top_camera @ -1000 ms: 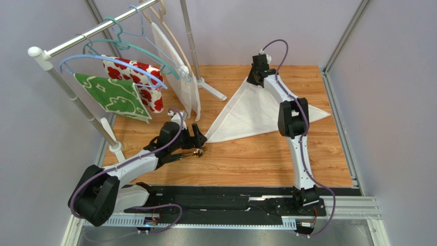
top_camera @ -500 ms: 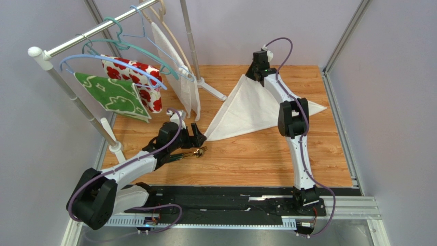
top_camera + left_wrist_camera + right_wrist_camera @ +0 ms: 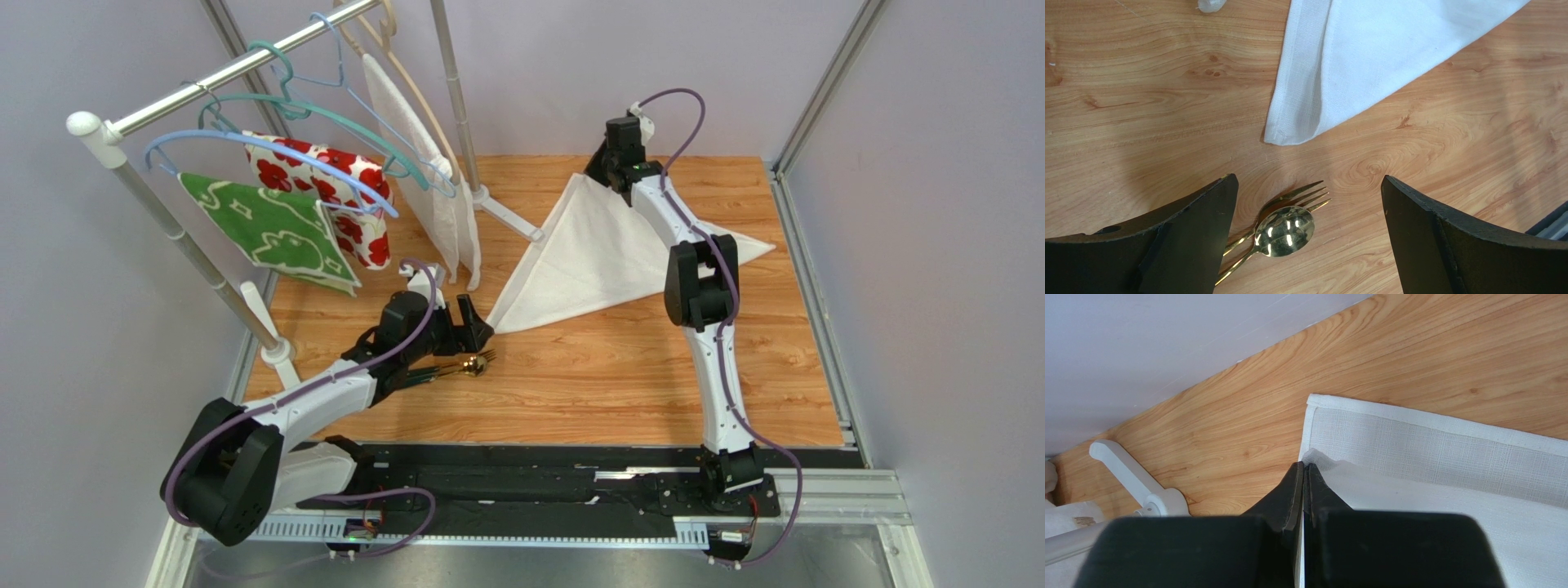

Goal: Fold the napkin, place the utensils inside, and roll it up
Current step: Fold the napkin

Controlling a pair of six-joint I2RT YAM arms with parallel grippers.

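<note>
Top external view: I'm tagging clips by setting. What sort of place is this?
Probably a lab test cell: grey walls and metal frame posts enclose a wooden table, and the left arm and right arm are bolted to a rail at its near edge.

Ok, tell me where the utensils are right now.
In the top view the utensils lie left of centre, just nearer the arm bases than the left corner of the napkin, not touching it, by the open left tool.
</note>
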